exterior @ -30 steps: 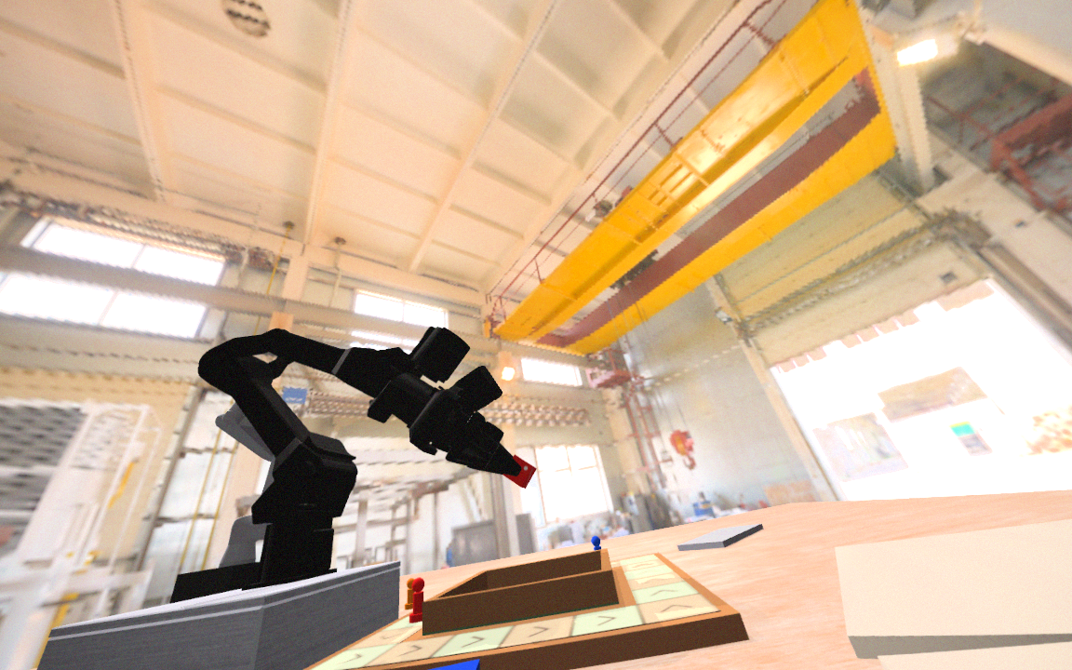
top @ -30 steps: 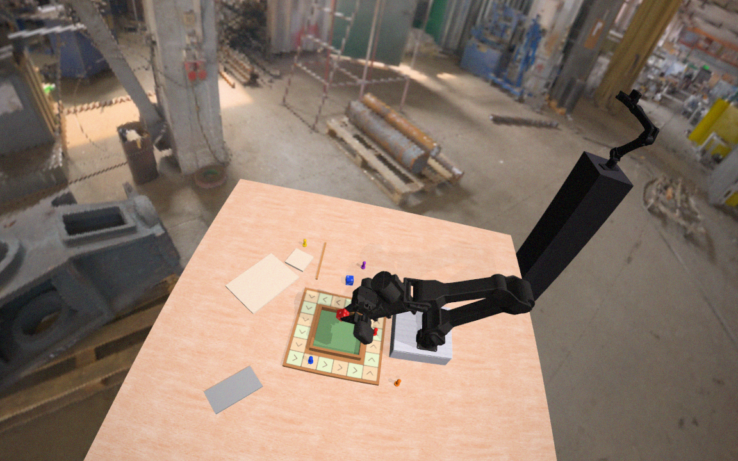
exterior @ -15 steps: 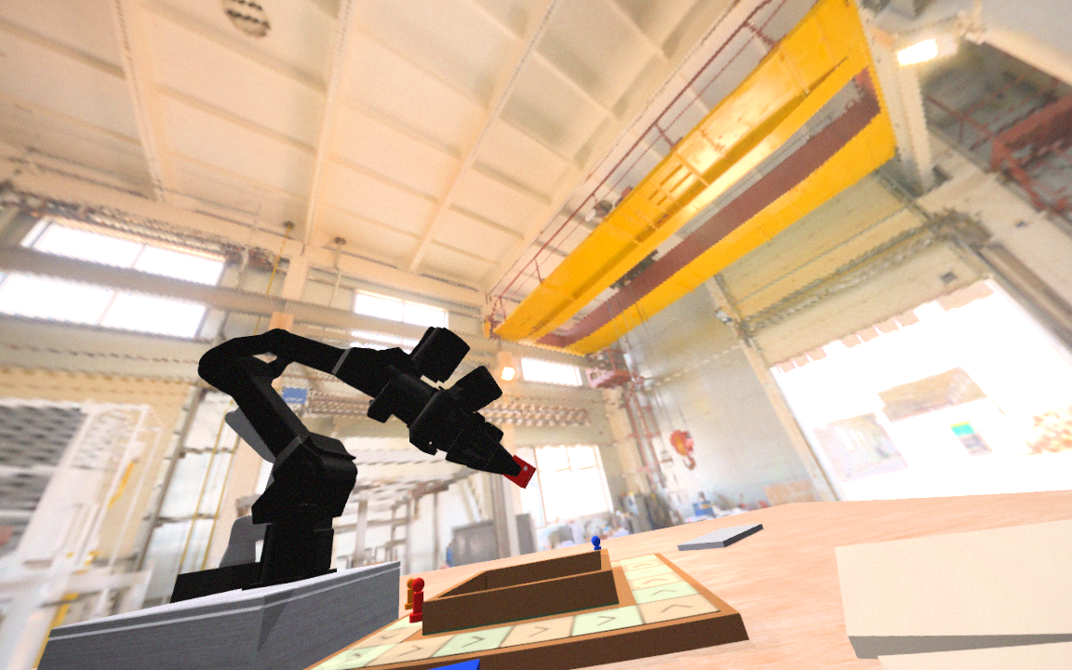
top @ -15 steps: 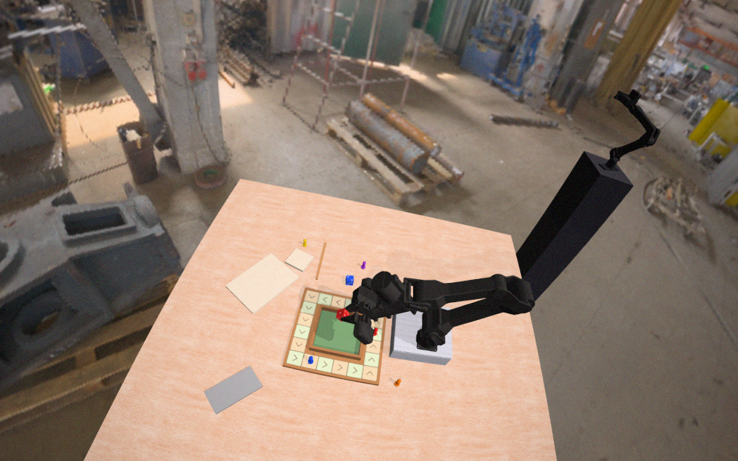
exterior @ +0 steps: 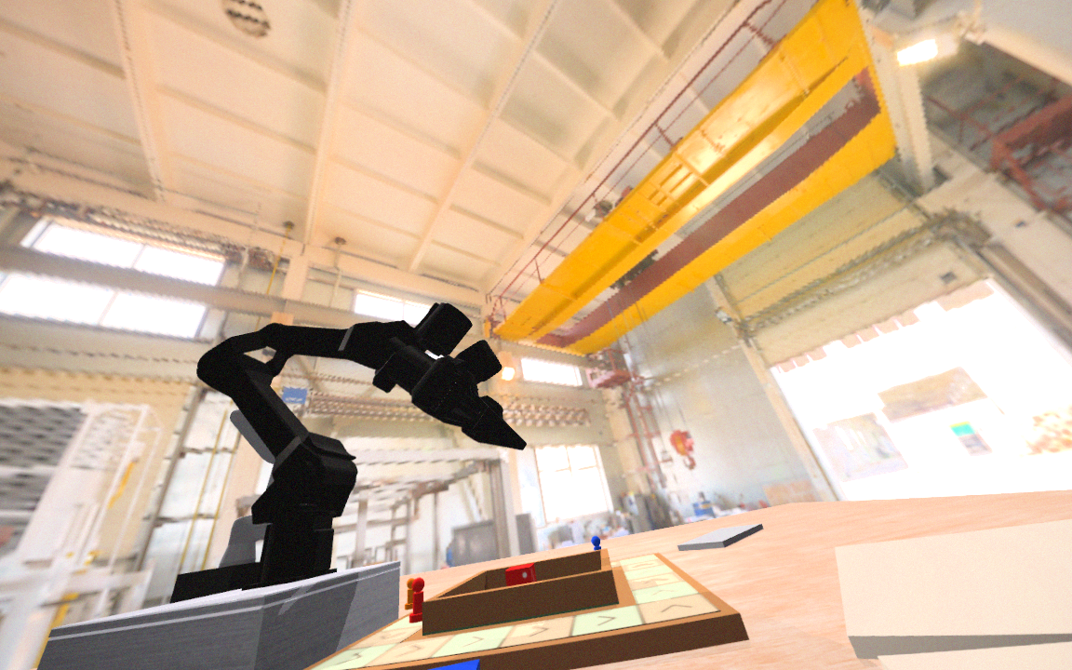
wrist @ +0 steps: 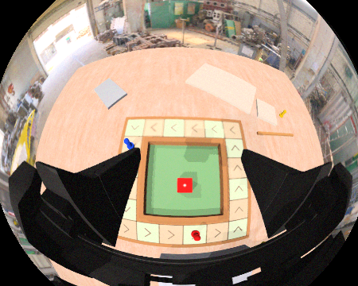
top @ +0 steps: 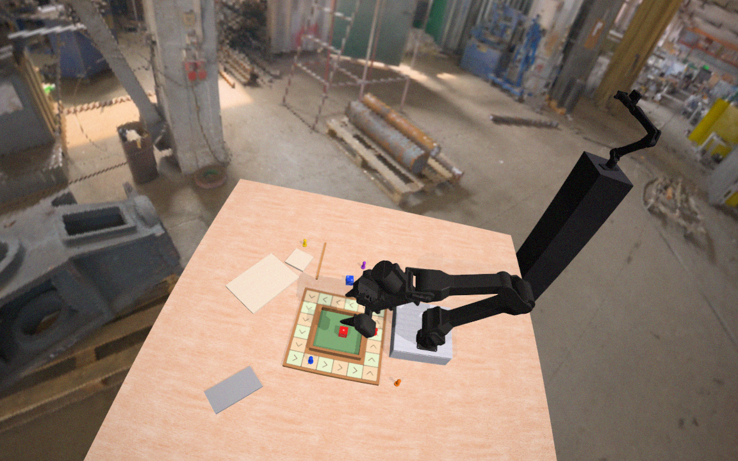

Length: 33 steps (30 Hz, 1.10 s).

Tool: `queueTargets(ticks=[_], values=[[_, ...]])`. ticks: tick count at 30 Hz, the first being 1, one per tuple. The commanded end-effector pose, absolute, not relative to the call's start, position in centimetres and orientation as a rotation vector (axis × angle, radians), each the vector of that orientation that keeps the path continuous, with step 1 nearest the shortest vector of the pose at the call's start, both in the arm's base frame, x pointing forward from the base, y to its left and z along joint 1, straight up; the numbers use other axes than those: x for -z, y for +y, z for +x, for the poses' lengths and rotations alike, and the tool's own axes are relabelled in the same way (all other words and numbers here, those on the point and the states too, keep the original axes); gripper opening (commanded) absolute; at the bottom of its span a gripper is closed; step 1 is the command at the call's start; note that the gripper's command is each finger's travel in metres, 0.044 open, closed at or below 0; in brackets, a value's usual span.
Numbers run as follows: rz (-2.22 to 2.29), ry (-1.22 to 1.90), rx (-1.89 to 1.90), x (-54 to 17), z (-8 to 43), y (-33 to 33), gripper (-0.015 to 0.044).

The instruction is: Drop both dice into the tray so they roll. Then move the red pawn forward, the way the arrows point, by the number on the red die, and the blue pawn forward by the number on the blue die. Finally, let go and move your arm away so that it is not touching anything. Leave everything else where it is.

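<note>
The red die [top: 343,331] [exterior: 519,574] [wrist: 184,185] is inside the tray [top: 336,353] [exterior: 523,603] [wrist: 183,219], a single white pip facing up in the wrist view; the near wall hides its underside in the exterior view. My gripper [top: 345,307] [exterior: 519,441] [wrist: 193,154] is open and empty, high above the tray. The blue die [top: 349,280] [exterior: 458,664] lies on the table outside the board, hidden in the wrist view. The red pawn [top: 375,331] [exterior: 417,601] [wrist: 196,235] stands on the board's robot-side row. The blue pawn [top: 310,360] [exterior: 596,542] [wrist: 129,144] stands on another side, one square from a corner.
A purple pawn [top: 363,264] stands beyond the blue die. An orange pawn [top: 397,382] [exterior: 408,593], a yellow pawn [top: 304,243] [wrist: 282,114], a thin stick [top: 321,261] [wrist: 275,133], cream slabs [top: 262,283] [wrist: 223,85] and a grey slab [top: 233,389] [exterior: 720,537] [wrist: 110,93] lie around the board.
</note>
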<state>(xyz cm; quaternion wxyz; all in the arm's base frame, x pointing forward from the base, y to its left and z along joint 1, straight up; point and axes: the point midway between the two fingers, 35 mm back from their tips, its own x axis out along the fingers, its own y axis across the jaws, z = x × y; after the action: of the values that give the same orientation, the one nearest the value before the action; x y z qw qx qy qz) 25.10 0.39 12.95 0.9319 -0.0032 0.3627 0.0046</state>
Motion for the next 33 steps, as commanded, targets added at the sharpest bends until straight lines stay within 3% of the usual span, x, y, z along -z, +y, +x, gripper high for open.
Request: queueTargets(ticks=[1, 14, 19, 20, 25, 33], values=[[-0.01, 0.885, -0.014, -12.4, 25.6, 0.4, 0.044], [-0.015, 1.499, -0.011, -8.8, 27.2, 0.5, 0.044], [-0.016, 1.454, -0.007, -9.0, 27.2, 0.4, 0.044], [-0.019, 1.455, -0.008, -9.0, 27.3, 0.2, 0.0414], [-0.079, 1.485, -0.038, -8.2, 29.2, -5.7, 0.0282], [-0.157, 1.529, -0.117, -6.1, 28.3, -17.4, 0.0275]])
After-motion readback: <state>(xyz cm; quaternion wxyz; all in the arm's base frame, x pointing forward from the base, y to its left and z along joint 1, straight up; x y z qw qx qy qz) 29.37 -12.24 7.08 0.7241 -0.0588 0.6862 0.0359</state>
